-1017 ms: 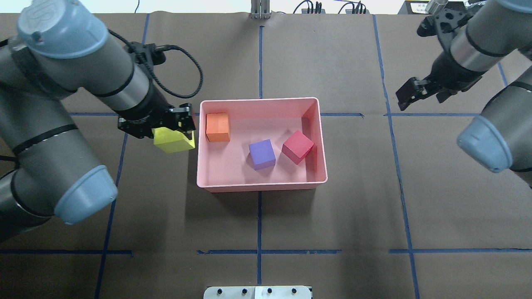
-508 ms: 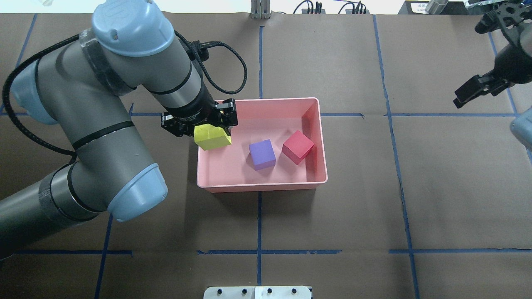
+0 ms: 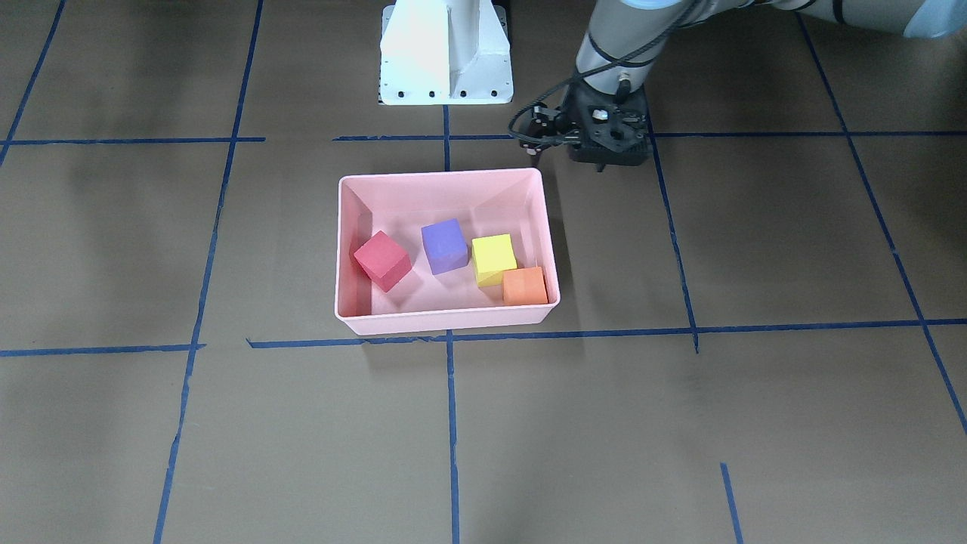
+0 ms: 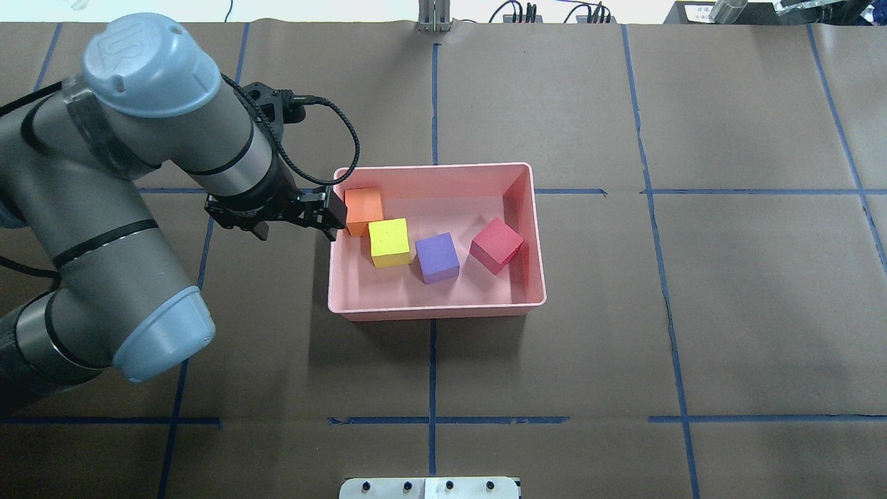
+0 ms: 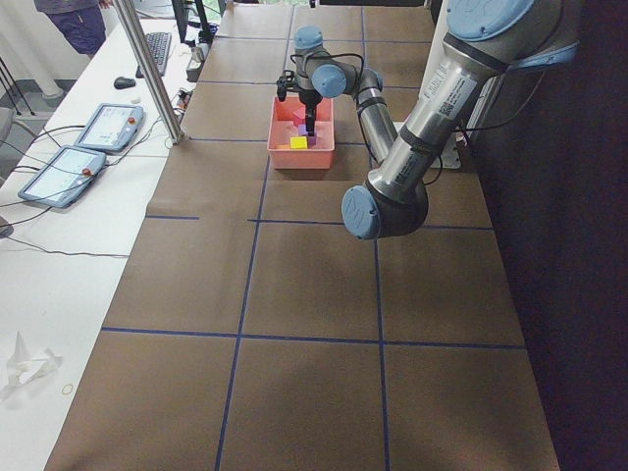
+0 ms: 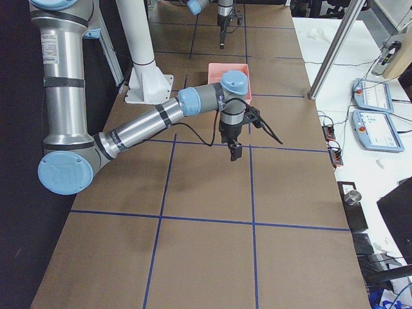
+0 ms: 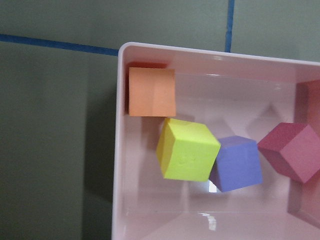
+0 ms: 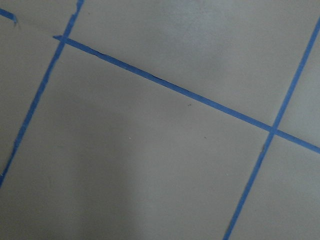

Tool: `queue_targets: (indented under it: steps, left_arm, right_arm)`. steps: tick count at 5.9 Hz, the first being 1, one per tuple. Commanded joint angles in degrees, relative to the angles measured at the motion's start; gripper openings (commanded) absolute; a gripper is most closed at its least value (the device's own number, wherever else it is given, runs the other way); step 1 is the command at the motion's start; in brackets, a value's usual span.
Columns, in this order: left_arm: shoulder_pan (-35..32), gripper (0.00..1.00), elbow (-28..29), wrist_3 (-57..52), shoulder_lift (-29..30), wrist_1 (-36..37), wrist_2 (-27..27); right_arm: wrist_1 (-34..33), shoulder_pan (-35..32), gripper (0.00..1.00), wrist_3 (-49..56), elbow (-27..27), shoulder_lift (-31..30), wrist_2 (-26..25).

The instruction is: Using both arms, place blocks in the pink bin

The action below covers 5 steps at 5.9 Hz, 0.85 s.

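The pink bin (image 4: 436, 167) holds all four blocks: orange (image 4: 364, 211) in its far left corner, yellow-green (image 4: 389, 242) touching it, purple (image 4: 437, 257) and red (image 4: 496, 244). They also show in the front view: red (image 3: 382, 260), purple (image 3: 444, 245), yellow-green (image 3: 494, 259), orange (image 3: 524, 285). My left gripper (image 4: 299, 220) is open and empty, just outside the bin's left rim. The left wrist view looks down on the yellow-green block (image 7: 187, 150). My right gripper (image 6: 233, 151) shows only in the exterior right view, high over bare table; it is open.
The white pedestal base (image 3: 446, 53) stands on the near side of the bin (image 3: 446, 175). Blue tape lines cross the brown table. A metal pole (image 5: 147, 69) and operator tablets (image 5: 108, 128) stand along the far table side.
My left gripper carried the yellow-green block over the bin, let it go beside the orange block and drew back left. My right arm swung out of the overhead view.
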<state>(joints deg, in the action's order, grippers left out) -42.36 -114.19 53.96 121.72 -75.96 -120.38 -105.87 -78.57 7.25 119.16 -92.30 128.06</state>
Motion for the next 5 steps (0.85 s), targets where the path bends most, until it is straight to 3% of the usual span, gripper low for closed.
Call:
queue_targets:
  steps: [1, 2, 3, 5]
  left_arm:
    - [-8.6, 1.00, 0.0, -19.0, -6.3, 0.1, -0.2]
    - [-15.0, 1.00, 1.4, -30.9, -9.8, 0.2, -1.3]
    - [-23.0, 1.00, 4.6, -44.1, -13.5, 0.1, -8.1]
    - [-36.2, 1.00, 8.0, -61.3, -24.4, -0.7, -10.6]
  right_arm:
    - [0.0, -7.7, 1.00, 11.8, -0.9, -8.0, 2.8]
    - [0.0, -10.9, 1.00, 14.4, -1.8, -10.7, 3.6]
    - [0.0, -11.8, 0.99, 13.9, -3.2, -12.2, 3.6]
    - [3.3, -12.0, 0.99, 9.0, -4.4, -12.0, 3.6]
